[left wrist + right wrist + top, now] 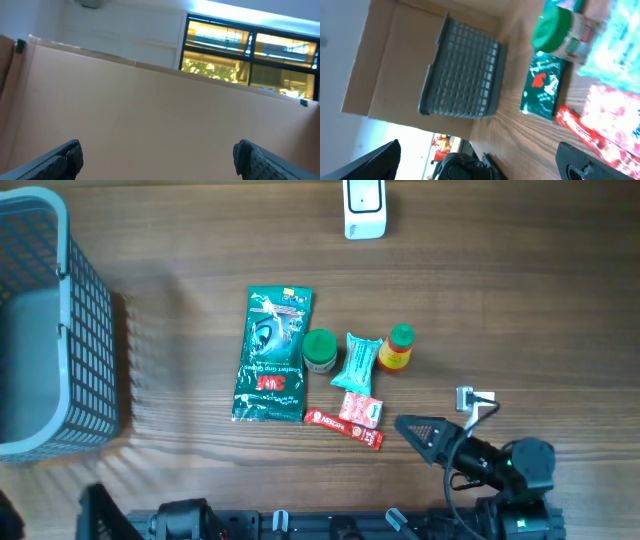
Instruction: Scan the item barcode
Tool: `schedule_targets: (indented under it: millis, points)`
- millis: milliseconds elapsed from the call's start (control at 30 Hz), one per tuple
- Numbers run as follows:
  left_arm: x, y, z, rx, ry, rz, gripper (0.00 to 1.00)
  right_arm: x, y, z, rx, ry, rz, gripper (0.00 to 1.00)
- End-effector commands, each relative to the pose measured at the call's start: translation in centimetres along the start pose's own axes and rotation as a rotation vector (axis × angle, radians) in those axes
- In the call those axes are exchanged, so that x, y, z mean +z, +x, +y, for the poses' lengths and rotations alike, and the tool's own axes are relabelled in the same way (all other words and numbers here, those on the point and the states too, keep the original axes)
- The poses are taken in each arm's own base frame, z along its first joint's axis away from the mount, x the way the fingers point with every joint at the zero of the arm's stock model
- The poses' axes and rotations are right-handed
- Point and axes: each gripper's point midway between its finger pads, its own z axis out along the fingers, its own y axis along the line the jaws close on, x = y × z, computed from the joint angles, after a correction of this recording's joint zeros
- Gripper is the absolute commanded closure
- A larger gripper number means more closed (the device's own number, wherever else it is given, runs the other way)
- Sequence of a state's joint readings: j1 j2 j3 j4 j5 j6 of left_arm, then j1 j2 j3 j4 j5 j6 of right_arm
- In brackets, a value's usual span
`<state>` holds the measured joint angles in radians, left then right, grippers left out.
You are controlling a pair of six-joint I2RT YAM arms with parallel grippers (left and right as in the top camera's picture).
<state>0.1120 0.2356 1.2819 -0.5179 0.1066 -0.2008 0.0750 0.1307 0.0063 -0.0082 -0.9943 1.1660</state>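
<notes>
Items cluster mid-table, scanner apart at 12 o'clock, both claws spread wide.

A green packet lies flat at the cluster's 9 o'clock side. A green-lidded jar, a teal pouch and a small bottle run from it toward 3 o'clock. A red-and-white packet and a red stick sit at 6 o'clock. The white scanner stands well apart at the far table edge. A grey basket is at 9 o'clock. The right claw, fingers apart and gripping nothing, hangs near the cluster's 4 o'clock. The left claw, also apart, faces a cardboard wall.
</notes>
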Motion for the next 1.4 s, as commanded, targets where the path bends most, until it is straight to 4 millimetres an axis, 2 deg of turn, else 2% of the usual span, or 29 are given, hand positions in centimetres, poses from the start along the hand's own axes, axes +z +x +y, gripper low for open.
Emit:
schedule_targets:
  millis: [0, 67, 167, 200, 233, 300, 367, 433, 533, 633, 733, 833, 900, 1067, 1267, 1367]
  points:
    - [-2.7, 1.9, 0.1, 0.010, -0.010, -0.065, 0.00, 0.2, -0.5, -0.2, 0.057, 0.077, 0.013, 0.01]
    - [-3.6, 2.7, 0.2, -0.010, 0.001, -0.098, 0.00, 0.2, -1.7, 0.9, 0.040, 0.171, -0.006, 0.01]
    - [-3.0, 3.9, 0.7, -0.038, 0.013, -0.063, 0.00, -1.0, -4.0, 2.9, -0.018, 0.465, -0.053, 0.01]
    - [-2.9, 4.3, 0.7, -0.046, 0.021, -0.052, 0.00, -1.0, -5.3, 4.5, -0.047, 0.562, -0.068, 0.01]
    - [-2.6, 5.0, 0.9, -0.060, 0.035, -0.031, 0.00, 0.1, -6.2, 6.2, -0.084, 0.619, -0.053, 0.01]
    - [-2.3, 5.9, 1.0, -0.076, 0.053, -0.005, 0.00, 3.1, -6.6, 7.3, -0.120, 0.697, 0.013, 0.00]
    - [-2.1, 6.4, 1.4, -0.096, 0.050, 0.007, 0.00, 7.3, -6.5, 5.9, -0.144, 0.845, 0.091, 0.00]
    - [-1.9, 7.0, 2.3, -0.109, 0.013, 0.017, 0.00, 9.9, -7.1, 4.1, -0.136, 1.005, 0.160, 0.00]
    - [-1.3, 8.6, 3.4, -0.127, -0.024, 0.050, 0.00, 12.7, -9.8, 2.2, -0.172, 1.214, 0.193, 0.01]
    - [-1.1, 9.6, 3.3, -0.143, 0.001, 0.081, 0.00, 16.0, -11.1, 0.2, -0.207, 1.261, 0.211, 0.01]
    - [-1.1, 9.8, 3.3, -0.145, 0.002, 0.090, 0.00, 18.1, -10.3, -4.1, -0.178, 1.301, 0.259, 0.01]
    - [-1.2, 10.2, 3.4, -0.144, -0.001, 0.103, 0.00, 18.8, -9.5, -6.6, -0.160, 1.334, 0.296, 0.01]
    - [-1.2, 10.3, 3.4, -0.144, -0.003, 0.110, 0.00, 20.2, -8.7, -8.1, -0.139, 1.307, 0.329, 0.00]
    - [-1.2, 10.5, 3.4, -0.144, -0.004, 0.117, 0.00, 22.1, -7.6, -8.7, -0.097, 1.228, 0.366, 0.01]
    - [-1.2, 10.5, 3.4, -0.144, -0.004, 0.117, 0.00, 21.1, -4.9, -12.7, -0.014, 1.321, 0.477, 0.00]
    - [-1.2, 10.5, 3.4, -0.144, -0.004, 0.117, 0.00, 20.9, -4.4, -13.7, 0.020, 1.347, 0.475, 0.01]
